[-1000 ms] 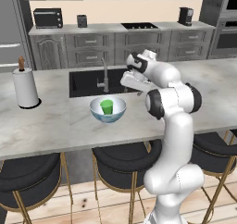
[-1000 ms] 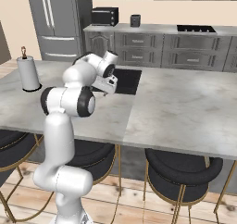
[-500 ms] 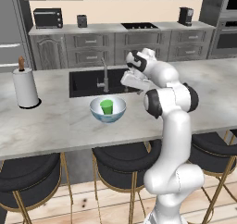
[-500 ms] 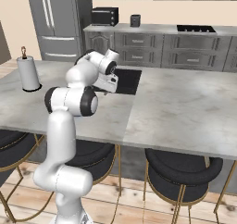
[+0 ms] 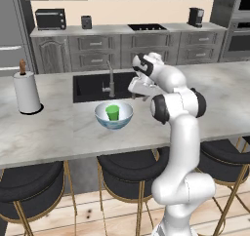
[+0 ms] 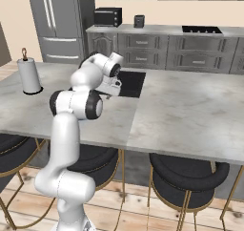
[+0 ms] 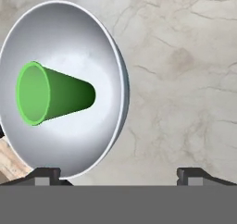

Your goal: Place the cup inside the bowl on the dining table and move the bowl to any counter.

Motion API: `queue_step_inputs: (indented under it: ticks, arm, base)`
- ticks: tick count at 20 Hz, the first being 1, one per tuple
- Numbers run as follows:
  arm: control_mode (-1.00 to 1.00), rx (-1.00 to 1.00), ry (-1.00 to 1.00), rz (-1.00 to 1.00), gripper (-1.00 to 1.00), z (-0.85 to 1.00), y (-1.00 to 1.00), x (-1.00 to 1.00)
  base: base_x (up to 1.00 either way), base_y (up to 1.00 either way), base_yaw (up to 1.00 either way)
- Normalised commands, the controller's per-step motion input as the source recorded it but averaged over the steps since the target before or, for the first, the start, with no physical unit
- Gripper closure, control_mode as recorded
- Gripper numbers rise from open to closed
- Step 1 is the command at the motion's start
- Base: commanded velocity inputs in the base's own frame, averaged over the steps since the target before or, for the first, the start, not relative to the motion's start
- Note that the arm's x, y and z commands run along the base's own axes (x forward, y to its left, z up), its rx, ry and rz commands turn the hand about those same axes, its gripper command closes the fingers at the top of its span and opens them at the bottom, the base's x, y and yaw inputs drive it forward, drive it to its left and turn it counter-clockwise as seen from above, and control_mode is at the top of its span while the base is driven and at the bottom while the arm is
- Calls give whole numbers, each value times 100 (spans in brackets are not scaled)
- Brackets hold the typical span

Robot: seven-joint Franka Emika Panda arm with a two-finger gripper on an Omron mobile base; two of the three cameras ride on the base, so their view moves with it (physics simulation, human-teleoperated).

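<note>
Gripper (image 7: 120, 174) jaws spread wide, empty, above the grey-white veined marble dining table (image 5: 58, 127). Small bright green cup (image 5: 113, 112) stands upright inside the wide pale-blue patterned bowl (image 5: 114, 121), near the black sink (image 5: 90, 86).

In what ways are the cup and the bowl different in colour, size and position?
The cup is bright green; the bowl is white inside and pale blue outside. The cup is narrow and much smaller; the bowl is wide. The cup stands inside the bowl, and the bowl sits on the dining table. Both are upright.

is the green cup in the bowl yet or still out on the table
In. The cup stands upright inside the bowl, mouth up, in the left base view; the hand view shows white bowl all round it.
</note>
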Motion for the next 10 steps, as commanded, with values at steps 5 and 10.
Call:
queue_step_inputs:
  ticks: [5,10]
  arm:
    - [-100,5,0,16,-100,-4,9,0]
    - [-100,1,0,5,-100,-2,11,0]
  base:
    - [0,0,0]
    - [0,0,0]
